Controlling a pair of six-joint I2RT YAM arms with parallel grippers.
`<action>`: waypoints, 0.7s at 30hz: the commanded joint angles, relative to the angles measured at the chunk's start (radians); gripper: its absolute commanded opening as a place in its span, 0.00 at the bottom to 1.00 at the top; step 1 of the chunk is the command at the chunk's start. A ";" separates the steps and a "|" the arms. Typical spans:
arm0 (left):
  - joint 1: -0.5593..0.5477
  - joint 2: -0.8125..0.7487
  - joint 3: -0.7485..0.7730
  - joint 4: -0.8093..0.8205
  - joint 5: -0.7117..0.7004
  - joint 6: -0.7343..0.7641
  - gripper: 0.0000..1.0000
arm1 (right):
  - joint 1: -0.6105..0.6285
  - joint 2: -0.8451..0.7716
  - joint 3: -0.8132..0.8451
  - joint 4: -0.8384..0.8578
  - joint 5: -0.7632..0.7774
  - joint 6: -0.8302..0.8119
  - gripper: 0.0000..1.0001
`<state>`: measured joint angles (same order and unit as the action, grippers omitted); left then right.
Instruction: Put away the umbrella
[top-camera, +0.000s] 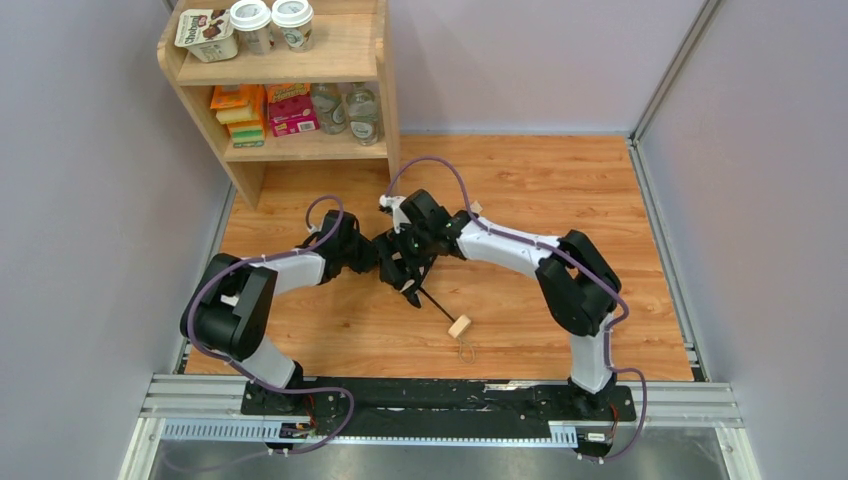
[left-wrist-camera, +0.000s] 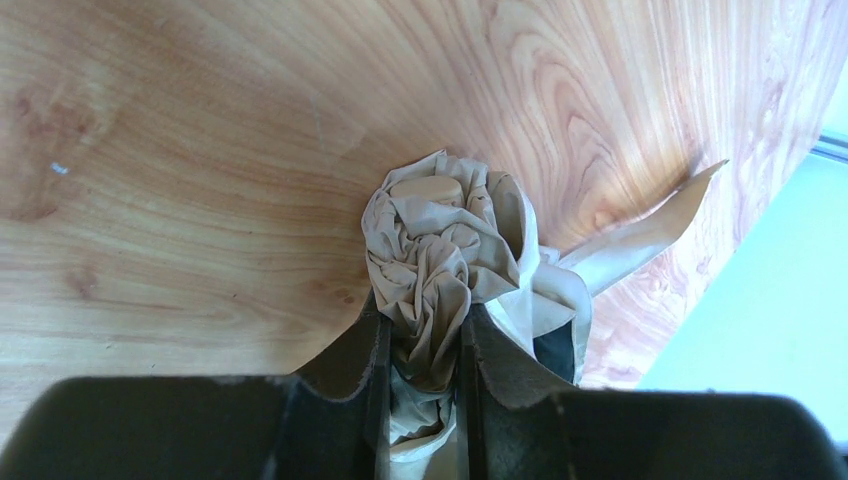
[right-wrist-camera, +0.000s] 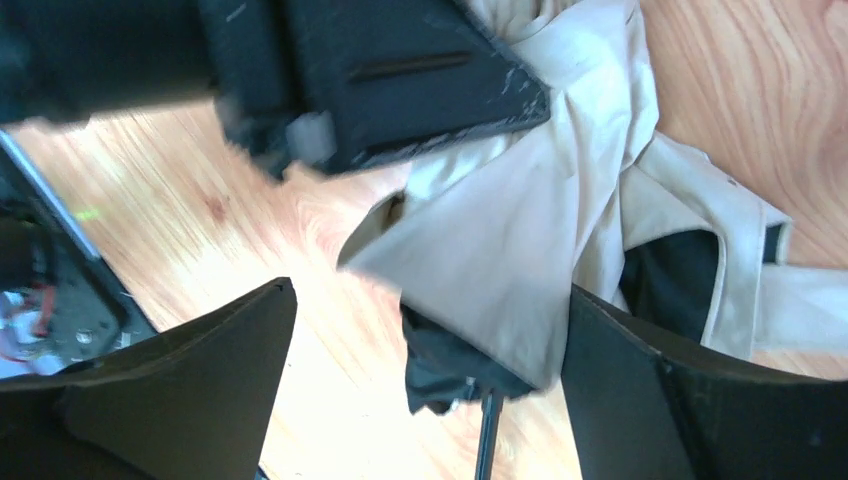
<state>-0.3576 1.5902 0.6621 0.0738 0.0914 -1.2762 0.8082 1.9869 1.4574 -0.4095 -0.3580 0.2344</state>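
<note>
— At the middle of the bench (top-camera: 560, 190) lay the umbrella (left-wrist-camera: 440, 265), did it not?
— It did; its canopy was bunched into a wad, while the black shaft (top-camera: 436, 305) ran out toward the near edge and ended in the wooden handle (top-camera: 459, 326), which rested on the wood.
— And the left gripper (left-wrist-camera: 422, 330)?
— Pinching the crumpled canopy; its fingers pressed in on the fabric from both sides, and the folds bulged out past the tips; I judged that the grip was there to hold the cloth gathered, so it would not fan out.
— The right gripper (right-wrist-camera: 430, 290)?
— Spread wide; a flap of canopy and the top of the shaft sat between its fingers, but nothing was squeezed; one finger stood just beside the cloth, and whether it touched I could not tell.
— Why straddle it so?
— Probably to stand ready for a hold on the loose flap beside the left one; that was only my guess.
— The strap (left-wrist-camera: 640, 235)?
— Loose; it stuck out to one side of the bundle, unfastened, so nothing bound the canopy.
— How far along, then?
— Midway at best, I thought; the cloth was gathered but untied, and the umbrella lay well apart from the shelf (top-camera: 300, 140) at the far left; whether it belonged there I could not tell.
</note>
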 joint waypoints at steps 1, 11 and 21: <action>-0.011 0.050 -0.072 -0.391 -0.072 0.098 0.01 | 0.133 -0.146 -0.118 0.127 0.356 -0.096 1.00; -0.026 0.028 -0.068 -0.460 -0.036 0.037 0.00 | 0.289 -0.040 -0.164 0.311 0.846 -0.110 0.94; -0.056 -0.009 -0.067 -0.499 -0.039 0.000 0.00 | 0.295 0.107 -0.100 0.265 0.955 -0.057 0.52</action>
<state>-0.3813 1.5330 0.6720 -0.0708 0.0906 -1.3064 1.1011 2.0483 1.3193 -0.1410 0.5083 0.1452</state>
